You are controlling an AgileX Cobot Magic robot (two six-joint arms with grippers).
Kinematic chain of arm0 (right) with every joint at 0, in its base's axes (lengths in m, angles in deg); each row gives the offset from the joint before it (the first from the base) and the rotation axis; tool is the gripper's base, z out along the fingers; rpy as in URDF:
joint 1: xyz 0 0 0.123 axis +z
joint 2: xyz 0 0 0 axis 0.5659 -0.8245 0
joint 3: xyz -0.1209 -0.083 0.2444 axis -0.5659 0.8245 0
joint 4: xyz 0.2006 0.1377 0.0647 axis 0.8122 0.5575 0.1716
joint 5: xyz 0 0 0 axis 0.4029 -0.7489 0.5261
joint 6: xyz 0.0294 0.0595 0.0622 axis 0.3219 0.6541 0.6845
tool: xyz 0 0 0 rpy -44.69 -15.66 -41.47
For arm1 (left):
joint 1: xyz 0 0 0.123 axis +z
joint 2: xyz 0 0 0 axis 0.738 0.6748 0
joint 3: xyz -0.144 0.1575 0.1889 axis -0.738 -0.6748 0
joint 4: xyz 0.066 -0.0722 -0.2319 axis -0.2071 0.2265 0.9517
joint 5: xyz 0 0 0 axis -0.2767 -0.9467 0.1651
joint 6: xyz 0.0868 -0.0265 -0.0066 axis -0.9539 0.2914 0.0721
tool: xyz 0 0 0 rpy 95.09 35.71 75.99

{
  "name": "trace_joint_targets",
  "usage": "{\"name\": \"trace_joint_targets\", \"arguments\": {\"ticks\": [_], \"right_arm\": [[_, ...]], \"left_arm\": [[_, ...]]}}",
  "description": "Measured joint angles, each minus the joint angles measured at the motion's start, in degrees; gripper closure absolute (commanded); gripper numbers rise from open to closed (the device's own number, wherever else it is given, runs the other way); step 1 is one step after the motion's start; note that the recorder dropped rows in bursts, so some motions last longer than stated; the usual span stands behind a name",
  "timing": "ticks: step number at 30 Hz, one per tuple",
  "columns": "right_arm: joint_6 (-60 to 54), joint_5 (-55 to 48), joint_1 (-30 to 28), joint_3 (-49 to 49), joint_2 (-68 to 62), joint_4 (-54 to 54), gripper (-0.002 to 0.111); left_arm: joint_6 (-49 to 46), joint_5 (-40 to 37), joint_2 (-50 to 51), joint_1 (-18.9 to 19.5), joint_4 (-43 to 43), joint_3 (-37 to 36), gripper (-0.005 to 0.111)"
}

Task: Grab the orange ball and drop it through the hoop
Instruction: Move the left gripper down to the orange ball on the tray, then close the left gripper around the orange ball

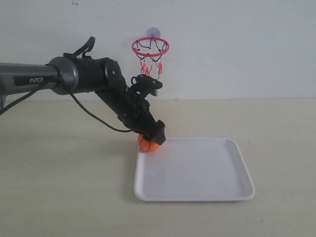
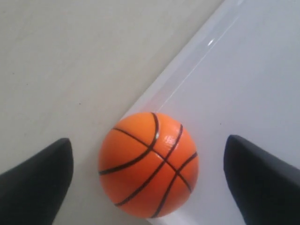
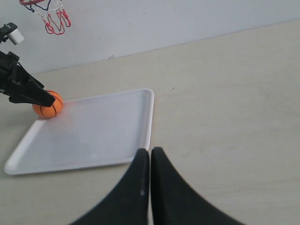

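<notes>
A pale beige table [image 1: 59, 187] with a smooth, matte top is shown, bounded at the back by a white wall [image 1: 247, 44]. One thing is laid directly on it: a white rectangular tray [image 1: 197, 170] with rounded corners and a low raised rim, set flat, right of the middle in the exterior view. The orange ball [image 1: 147, 144] is carried in the tray's far left corner, not by the table top.

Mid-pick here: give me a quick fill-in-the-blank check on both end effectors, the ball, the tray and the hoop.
The left end effector is ____, one finger on each side of the ball. The right end effector is ____ and holds nothing. The ball lies at a ____ of the white tray. The ring of the hoop is ____.
Missing words: open; shut; corner; red.
</notes>
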Motion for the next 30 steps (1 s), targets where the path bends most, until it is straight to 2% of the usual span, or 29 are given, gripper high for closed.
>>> {"name": "trace_joint_targets", "arguments": {"ticks": [18,24,30], "right_arm": [[0.0,0.0,0.0,0.0,0.0,0.0,0.108],[0.0,0.0,0.0,0.0,0.0,0.0,0.108],[0.0,0.0,0.0,0.0,0.0,0.0,0.108]], "left_arm": [[1.0,-0.6,3.2,0.0,-0.5,0.2,0.027],[1.0,-0.5,3.2,0.0,-0.9,0.2,0.039],[1.3,-0.5,3.2,0.0,-1.5,0.2,0.065]]}}
